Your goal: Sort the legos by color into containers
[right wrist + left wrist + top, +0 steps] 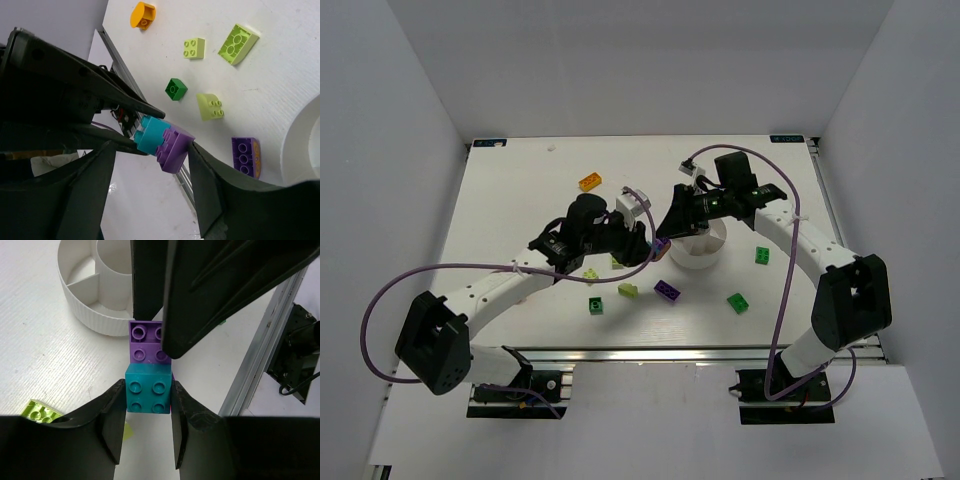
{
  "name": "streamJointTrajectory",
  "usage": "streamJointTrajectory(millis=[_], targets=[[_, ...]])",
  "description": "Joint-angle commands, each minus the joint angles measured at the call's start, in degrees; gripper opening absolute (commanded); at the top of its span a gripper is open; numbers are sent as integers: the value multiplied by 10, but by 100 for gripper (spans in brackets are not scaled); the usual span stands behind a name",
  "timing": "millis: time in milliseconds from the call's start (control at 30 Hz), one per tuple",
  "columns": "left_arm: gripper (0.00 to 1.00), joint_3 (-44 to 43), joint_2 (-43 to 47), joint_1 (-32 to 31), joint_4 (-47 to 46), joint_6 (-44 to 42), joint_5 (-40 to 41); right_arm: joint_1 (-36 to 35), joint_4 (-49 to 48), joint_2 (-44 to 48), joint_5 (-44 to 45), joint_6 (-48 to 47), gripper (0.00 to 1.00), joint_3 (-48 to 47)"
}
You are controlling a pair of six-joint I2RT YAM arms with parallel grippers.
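A cyan lego (147, 395) is pinched between the fingers of my left gripper (148, 390), held above the table. A purple lego (145, 342) is stuck to its far end. My right gripper (150, 150) stands open around this pair. One of its fingers (210, 175) rests against the purple lego (175, 145), and the other finger stands a little apart from the cyan lego (152, 134). Both grippers meet just left of the round white dish (705, 258), whose wedge containers (85, 287) look empty where they show.
Loose legos lie on the table: an orange one (590, 182) at the back, two green ones (762, 256) (737, 302) right of the dish, and a purple one (667, 291), a lime one (628, 290) and a dark green one (595, 305) in front.
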State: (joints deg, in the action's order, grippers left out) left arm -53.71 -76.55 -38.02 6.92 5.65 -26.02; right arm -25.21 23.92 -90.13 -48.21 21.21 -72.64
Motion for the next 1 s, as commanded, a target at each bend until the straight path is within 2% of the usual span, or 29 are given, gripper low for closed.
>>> streamJointTrajectory(millis=[0,733,800,967], targets=[[0,-24,9,-11,4,-15,35,0,-7,-2,5,18,63,-11],[0,-20,48,-45,-9,-27,109,3,-14,-12,13,24,57,8],[0,-21,47,-50,-8,-27,110,3,-15,-13,11,23,54,7],[0,-20,47,-50,-8,-31,120,5,-12,-17,4,23,37,4]])
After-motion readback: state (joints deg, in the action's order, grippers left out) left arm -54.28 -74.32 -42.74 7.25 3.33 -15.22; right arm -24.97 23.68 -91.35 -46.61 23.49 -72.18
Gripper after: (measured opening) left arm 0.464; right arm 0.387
